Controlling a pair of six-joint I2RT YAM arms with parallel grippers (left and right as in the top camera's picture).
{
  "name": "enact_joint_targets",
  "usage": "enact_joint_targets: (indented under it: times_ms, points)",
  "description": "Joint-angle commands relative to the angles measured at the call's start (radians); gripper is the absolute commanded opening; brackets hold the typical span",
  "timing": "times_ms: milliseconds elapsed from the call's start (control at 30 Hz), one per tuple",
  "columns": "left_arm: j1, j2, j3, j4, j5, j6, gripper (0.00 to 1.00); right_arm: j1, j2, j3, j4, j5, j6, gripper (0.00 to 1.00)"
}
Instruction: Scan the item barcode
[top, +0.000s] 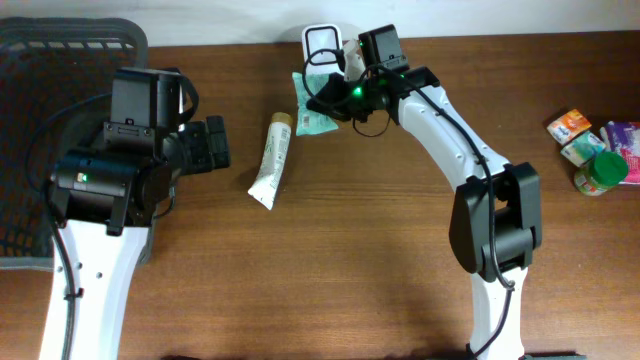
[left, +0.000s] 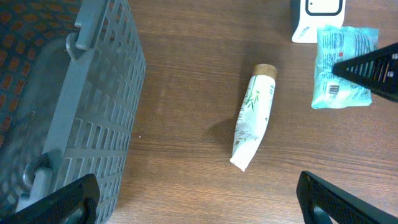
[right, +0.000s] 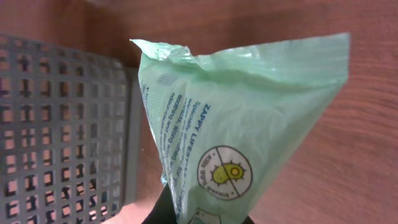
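The brown wood-grain table (top: 350, 280) meets a pale wall (top: 500, 15), with a grey mesh basket (top: 30, 60) at its far-left corner and a white scanner (top: 322, 40) at the middle of its far edge. The right gripper (top: 335, 95) is clenched on the green packet (top: 310, 118) just in front of the scanner. The left gripper (top: 217, 143) hangs released beside the basket, and a white tube (top: 272, 160) lies between them.

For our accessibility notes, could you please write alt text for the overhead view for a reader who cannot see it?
The right gripper holds a green packet beside a white scanner at the far edge of the table. A white tube lies mid-table, the open left gripper hovers beside a grey basket, and groceries sit at the right edge.
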Motion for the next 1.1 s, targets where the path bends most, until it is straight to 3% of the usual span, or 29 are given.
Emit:
enact_joint_targets:
  times_ms: [0,367,500,900,1067]
  points:
    - [0.003,0.000,0.001,-0.001,-0.014,0.015,0.99,-0.015,-0.053,0.022,-0.067,0.121,-0.003,0.04]
    - [0.003,0.000,0.001,-0.001,-0.014,0.015,0.99,-0.013,-0.053,0.022,-0.524,0.997,-0.048,0.04]
    - [0.003,0.000,0.001,-0.001,-0.014,0.016,0.99,-0.013,-0.050,0.014,-0.621,1.165,-0.048,0.04]
    - [0.003,0.000,0.001,-0.001,-0.014,0.015,0.99,-0.003,0.028,-0.116,-0.607,1.124,-0.048,0.04]
    - [0.003,0.000,0.001,-0.001,-0.014,0.016,0.99,0.042,0.029,-0.117,-0.566,1.048,-0.048,0.15]
